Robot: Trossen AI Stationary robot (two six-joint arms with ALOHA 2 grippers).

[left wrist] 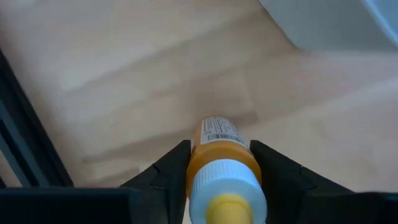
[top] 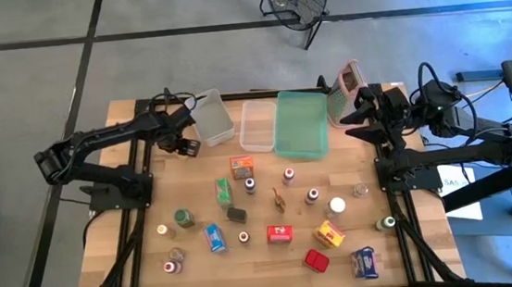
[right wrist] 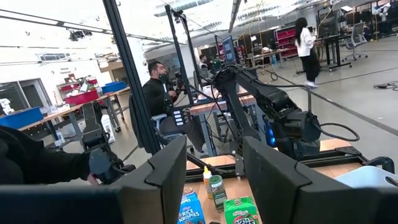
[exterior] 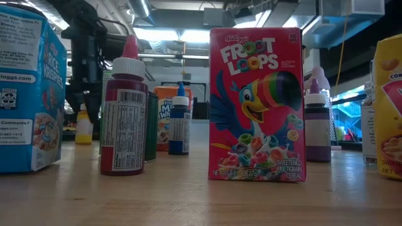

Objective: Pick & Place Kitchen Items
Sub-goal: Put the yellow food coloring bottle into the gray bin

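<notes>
We see the left gripper (top: 189, 147) at the back left of the wooden table (top: 202, 269), just in front of the leftmost clear bin (top: 213, 116). In its wrist view its jaws pinch a small orange bottle (left wrist: 219, 152) with a white collar, a yellow cap and a barcode label we cannot read, held above bare wood with a bin's corner just beyond.

To the right along the back edge stand a second clear bin (top: 257, 125), then a teal tray (top: 299, 125), then a tilted grey container with a pink rim (top: 343, 89). The right gripper (top: 357, 116) hangs beside that container, its jaws spread with nothing between them.

The other kitchen items lie scattered over the middle and front of the table, well apart from both grippers: small bottles, jars and boxes.

From table height, left to right, we read a blue Kellogg's Rice Krispies box (exterior: 28, 94), a dark red bottle (exterior: 123, 119) with a white collar and pink tip, a blue-capped bottle (exterior: 179, 122) in front of an orange box (exterior: 164, 113) whose print we cannot read, a red Froot Loops box (exterior: 256, 103) marked "sweetened multigrain cereal", a dark purple bottle (exterior: 317, 129), and a yellow box (exterior: 389, 107) cut off at the edge. These boxes block most of the table behind them.

The right wrist view shows a seated person (right wrist: 157, 99) and a standing person (right wrist: 306, 46) in the room beyond.
</notes>
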